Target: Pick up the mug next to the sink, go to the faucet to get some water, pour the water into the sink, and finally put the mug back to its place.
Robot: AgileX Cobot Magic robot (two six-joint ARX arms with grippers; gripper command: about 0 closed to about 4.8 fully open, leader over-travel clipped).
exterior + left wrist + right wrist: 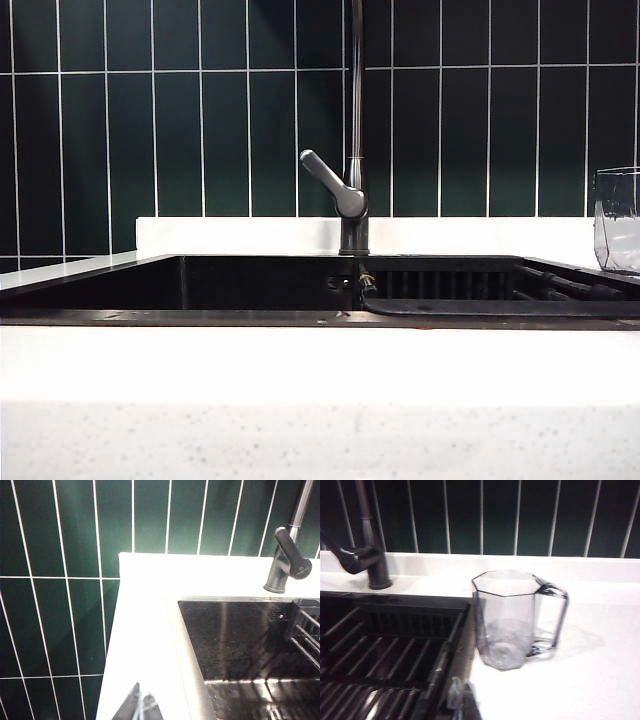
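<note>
Mug (pixel 510 620) upright on the countertop (pixel 600 680), just beside the sink (pixel 385 650).
Faucet (pixel 352 130) behind the sink. Left gripper (pixel 140 707) over the counter's far end, right gripper (pixel 462 700) near the mug; both jaws closed, empty.

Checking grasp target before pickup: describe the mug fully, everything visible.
The mug is clear and glass-like, with an octagonal rim, faceted walls tapering slightly to the base, and a squared clear handle on the side away from the sink. It looks empty. It stands upright on the white countertop, just beside the sink's edge, at the far right of the exterior view. Nothing grips or touches it but the counter; the right gripper's tips sit short of it.
</note>
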